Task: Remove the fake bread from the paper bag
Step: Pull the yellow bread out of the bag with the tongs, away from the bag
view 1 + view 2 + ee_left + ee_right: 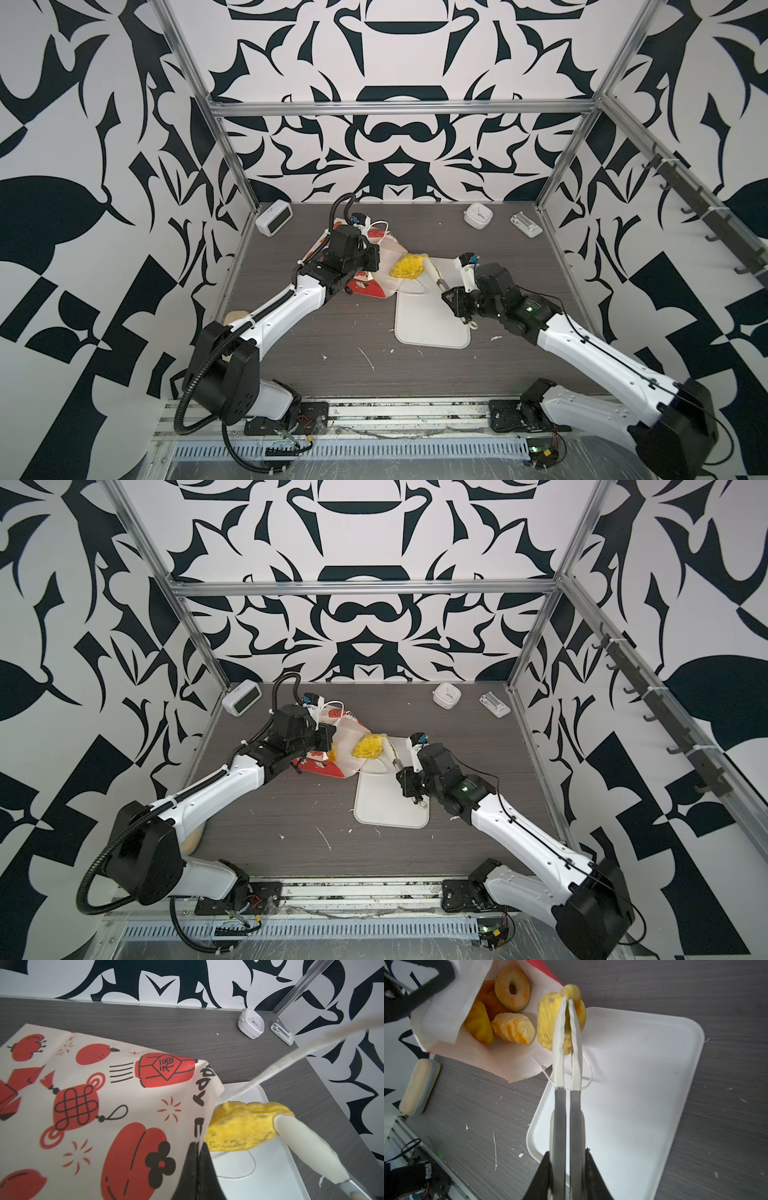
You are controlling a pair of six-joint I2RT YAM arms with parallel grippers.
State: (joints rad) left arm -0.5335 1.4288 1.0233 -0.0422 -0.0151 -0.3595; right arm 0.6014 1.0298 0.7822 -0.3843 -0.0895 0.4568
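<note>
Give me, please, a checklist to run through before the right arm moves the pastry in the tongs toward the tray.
1. Grip of the tongs on the yellow pastry: ok.
2. Hold of the right gripper on the tongs: ok.
3. Pinch of the left gripper on the paper bag rim: ok.
4. Pastry clear of the bag's mouth: cannot tell; in the left wrist view one end hides behind the rim.
5. Landing space on the tray: ok, though a cord handle lies on it.
6. Other pastries inside the bag: ok, four seen, including the doughnut.

The paper bag [368, 287] lies left of the tray [432, 324].
</note>
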